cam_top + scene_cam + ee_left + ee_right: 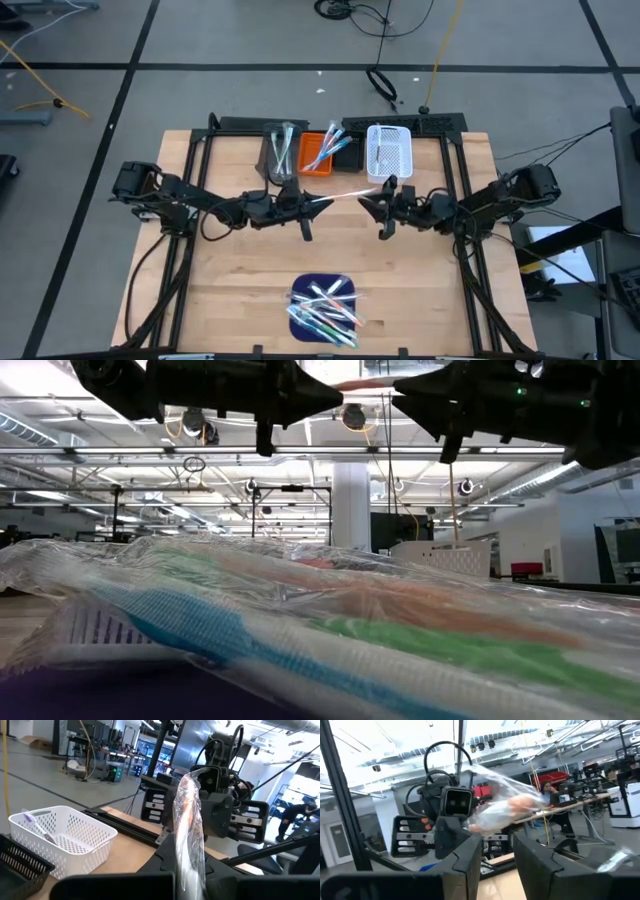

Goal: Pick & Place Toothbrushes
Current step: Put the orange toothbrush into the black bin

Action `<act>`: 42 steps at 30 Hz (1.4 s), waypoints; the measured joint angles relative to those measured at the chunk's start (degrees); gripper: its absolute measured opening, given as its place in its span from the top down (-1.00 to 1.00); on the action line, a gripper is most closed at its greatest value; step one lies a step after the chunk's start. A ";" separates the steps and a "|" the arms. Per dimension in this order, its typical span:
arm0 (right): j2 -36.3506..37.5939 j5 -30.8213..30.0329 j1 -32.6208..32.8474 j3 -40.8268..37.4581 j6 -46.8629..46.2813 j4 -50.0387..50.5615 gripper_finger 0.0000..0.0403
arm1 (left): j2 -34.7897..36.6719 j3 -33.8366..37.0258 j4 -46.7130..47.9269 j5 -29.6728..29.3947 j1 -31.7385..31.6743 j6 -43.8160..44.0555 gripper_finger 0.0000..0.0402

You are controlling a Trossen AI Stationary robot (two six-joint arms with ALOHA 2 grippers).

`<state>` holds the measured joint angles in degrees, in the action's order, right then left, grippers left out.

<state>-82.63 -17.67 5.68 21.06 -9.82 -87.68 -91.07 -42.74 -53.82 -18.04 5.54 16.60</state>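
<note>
A pinkish toothbrush in a clear wrapper hangs level above the table's middle, between my two grippers. My left gripper is shut on its left end. My right gripper faces it from the right, tipped a little upward. Its fingers stand apart with nothing between them. The toothbrush's free end lies just above their tips; whether it touches them I cannot tell. Several more wrapped toothbrushes are piled on the dark blue mat near the front edge, and they fill the low view. My left gripper pinches the wrapped toothbrush near its left end between its two fingers. The fingers come level from the table's left and lie along the toothbrush. It sticks straight out past the fingertips toward my right gripper, lifted clear of the table.
At the far edge stand a grey bin with toothbrushes, an orange bin with toothbrushes, a black bin and a white basket. In the left wrist view the white basket holds a toothbrush. Bare wood lies between the bins and the mat.
</note>
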 joint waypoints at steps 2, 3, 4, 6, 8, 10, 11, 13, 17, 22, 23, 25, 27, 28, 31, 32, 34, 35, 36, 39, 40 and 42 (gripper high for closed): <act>0.00 0.01 -0.46 0.57 0.02 -0.21 0.48 | 0.00 0.00 0.00 0.00 0.00 -0.04 1.00; 0.00 0.03 -0.61 0.96 0.02 -0.26 0.48 | 0.00 0.00 0.00 -0.01 0.00 -0.04 1.00; 0.00 0.17 -0.83 1.25 0.02 -0.32 0.48 | 0.00 0.00 0.00 -0.02 0.00 -0.04 1.00; 0.00 1.79 -1.17 2.01 0.02 -0.17 0.48 | 0.00 0.00 0.00 0.00 0.00 -0.04 1.00; 0.00 3.91 -1.45 2.94 0.12 -0.10 0.48 | 0.00 0.00 0.02 0.02 0.00 -0.02 1.00; 0.00 4.31 -1.67 3.75 0.33 0.65 0.48 | 0.00 0.00 0.01 0.02 0.01 -0.02 1.00; 0.00 4.37 -1.87 4.00 0.41 1.07 0.48 | 0.00 0.00 0.05 0.02 0.02 -0.02 1.00; 0.00 4.39 -2.20 4.39 0.22 2.05 0.48 | 0.00 0.00 0.09 0.02 0.02 0.00 1.00; 0.00 4.39 -2.74 4.85 0.02 3.09 0.58 | 0.00 0.00 0.13 0.00 0.00 0.00 1.00; 0.02 5.58 -2.90 4.92 0.13 2.85 0.91 | 0.00 0.00 0.24 -0.14 -0.04 0.07 1.00; 0.02 5.55 -2.94 4.92 0.06 2.75 0.91 | 0.00 0.00 0.25 -0.21 -0.04 0.07 1.00; 0.02 5.46 -2.94 4.92 -0.22 2.69 0.91 | 0.00 0.00 0.47 -0.20 -0.04 0.07 0.98; 0.02 5.39 -2.94 4.92 -0.11 2.77 0.91 | 0.00 0.00 1.06 -0.18 -0.04 0.07 0.95; 0.02 5.29 -2.95 4.92 -0.11 2.81 0.91 | 0.00 0.00 1.52 -0.19 -0.04 -0.01 0.92; 0.02 4.67 -2.96 4.92 -0.02 2.84 0.91 | 0.00 0.00 2.69 -0.20 -0.03 -1.86 0.83; 0.02 4.57 -2.96 4.92 0.04 2.80 0.91 | 0.00 0.00 2.78 -0.23 0.10 -2.68 0.78; 0.02 4.52 -2.96 4.92 0.00 2.72 0.91 | 0.00 0.00 2.80 -0.22 0.22 -4.53 0.67; 0.02 4.49 -2.97 4.92 0.02 2.69 0.91 | 0.00 0.00 2.83 -0.20 0.22 -5.51 0.61; 0.12 4.43 -2.99 4.92 0.02 2.77 0.91 | 0.00 0.00 2.95 -0.17 0.22 -6.51 0.55; 1.96 4.20 -3.24 4.92 0.06 5.37 0.91 | 0.90 0.02 4.57 0.00 0.22 -8.17 0.34; 2.89 4.22 -3.51 4.92 0.02 7.00 0.91 | 1.31 0.02 5.17 -0.02 0.24 -8.36 0.28; 5.49 4.28 -4.14 4.92 0.02 11.73 0.91 | 2.92 0.02 8.84 -0.06 0.20 -8.55 0.17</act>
<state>-77.14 -13.39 1.55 25.98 -9.80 -75.95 -88.15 -42.72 -44.99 -18.11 5.74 8.05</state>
